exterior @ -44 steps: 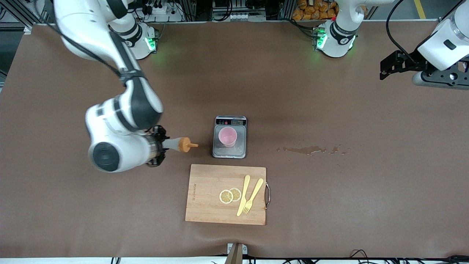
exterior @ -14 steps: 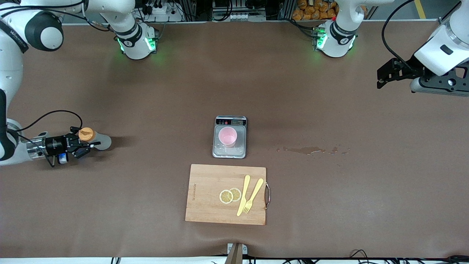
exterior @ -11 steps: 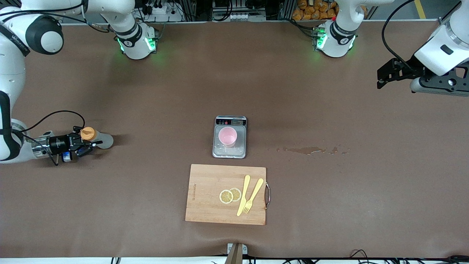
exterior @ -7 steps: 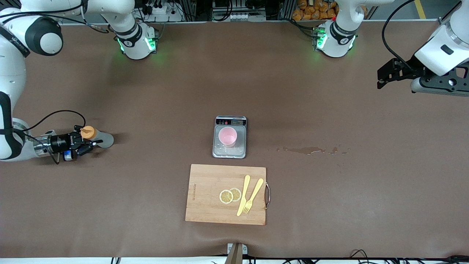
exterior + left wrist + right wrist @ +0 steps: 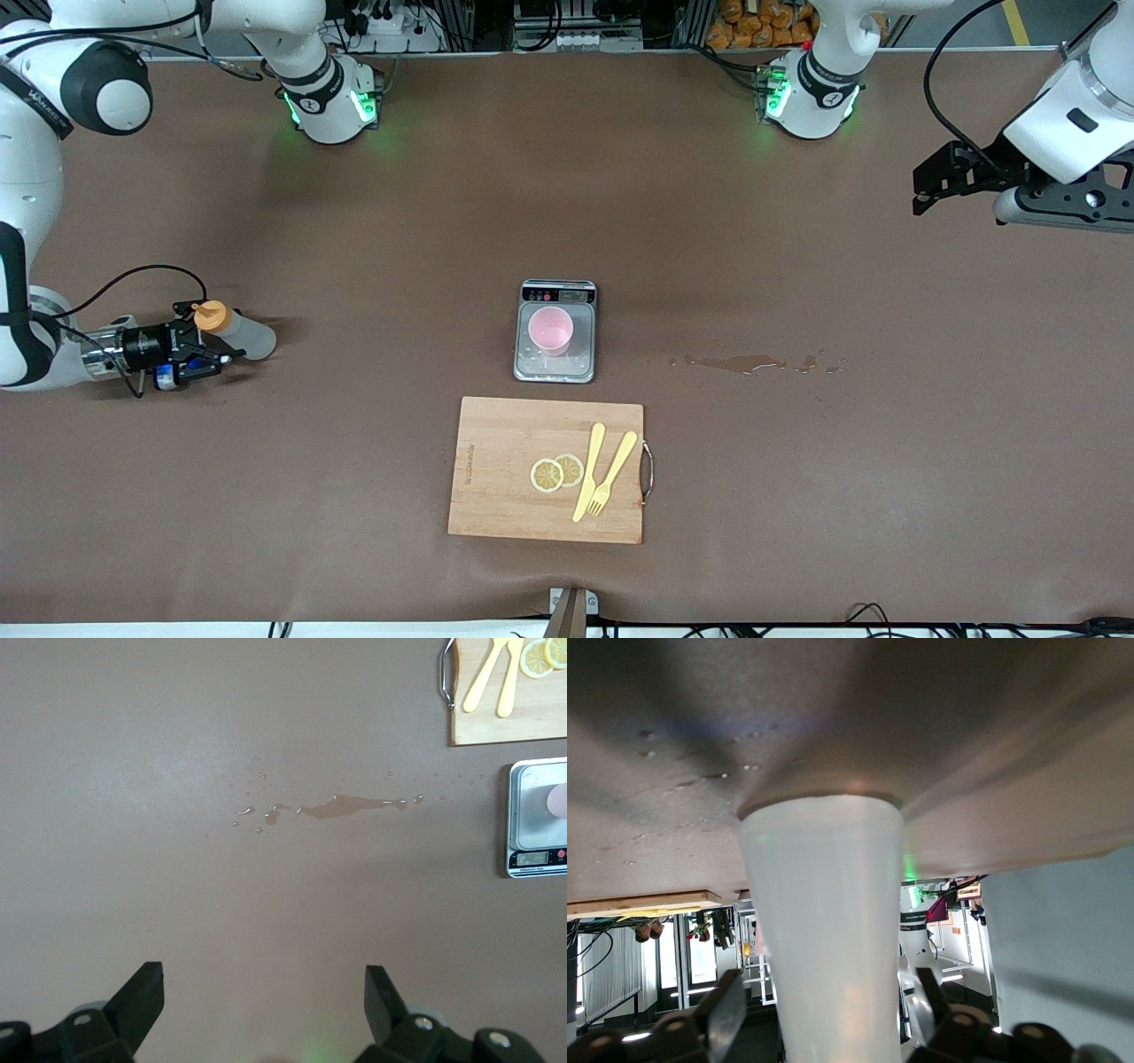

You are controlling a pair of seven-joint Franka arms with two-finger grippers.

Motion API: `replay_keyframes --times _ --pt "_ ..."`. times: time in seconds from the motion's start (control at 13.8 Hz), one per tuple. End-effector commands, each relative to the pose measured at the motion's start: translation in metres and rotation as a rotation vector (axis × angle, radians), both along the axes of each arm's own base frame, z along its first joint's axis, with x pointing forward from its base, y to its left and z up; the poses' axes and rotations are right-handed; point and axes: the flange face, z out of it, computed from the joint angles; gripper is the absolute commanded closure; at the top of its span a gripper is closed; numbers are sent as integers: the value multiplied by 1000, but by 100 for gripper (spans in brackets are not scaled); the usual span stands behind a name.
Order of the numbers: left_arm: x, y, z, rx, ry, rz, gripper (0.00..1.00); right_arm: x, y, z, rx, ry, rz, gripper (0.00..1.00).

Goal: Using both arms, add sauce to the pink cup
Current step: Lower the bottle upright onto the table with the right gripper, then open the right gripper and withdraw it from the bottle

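The sauce bottle (image 5: 244,337), whitish with an orange cap, stands on the table toward the right arm's end. My right gripper (image 5: 213,338) is low at the table with its fingers on either side of the bottle. In the right wrist view the bottle (image 5: 824,904) fills the middle, and a gap shows between it and each finger of the right gripper (image 5: 831,1010), which is open. The pink cup (image 5: 550,331) stands on the grey scale (image 5: 555,365) at mid-table. My left gripper (image 5: 923,182) waits open and empty, high over the left arm's end of the table; its own view shows it too (image 5: 264,979).
A wooden cutting board (image 5: 496,478) with lemon slices (image 5: 555,472), a yellow knife and a fork (image 5: 611,474) lies nearer the front camera than the scale. A spill of liquid (image 5: 753,362) lies beside the scale toward the left arm's end; it also shows in the left wrist view (image 5: 341,804).
The right gripper carried the bottle from beside the scale to the right arm's end of the table and let it go upright. In the last second little has moved. The left arm has stayed still.
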Motion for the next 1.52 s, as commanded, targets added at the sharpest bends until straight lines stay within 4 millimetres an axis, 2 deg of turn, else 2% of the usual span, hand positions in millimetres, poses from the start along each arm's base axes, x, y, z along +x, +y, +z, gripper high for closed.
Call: replay_keyframes --times 0.0,0.43,0.51,0.72,0.8,1.01,1.3,1.45 --pt "0 -1 3 15 -13 9 0 12 -7 29 -19 -8 -13 0" --pt "0 -1 3 15 -13 9 0 28 -30 92 -49 -49 14 0" --pt "0 -1 3 15 -13 9 0 27 -37 108 -63 -63 17 0" --pt "0 0 3 15 -14 11 0 15 -61 135 -104 -61 32 0" --pt "0 0 3 15 -14 11 0 16 -63 151 -140 -68 57 0" --pt "0 0 3 15 -14 11 0 25 -53 208 -209 -120 124 0" --pt "1 0 3 14 -16 11 0 40 -16 276 -273 -194 221 0" --pt "1 0 3 14 -16 11 0 46 13 306 -309 -228 271 0"
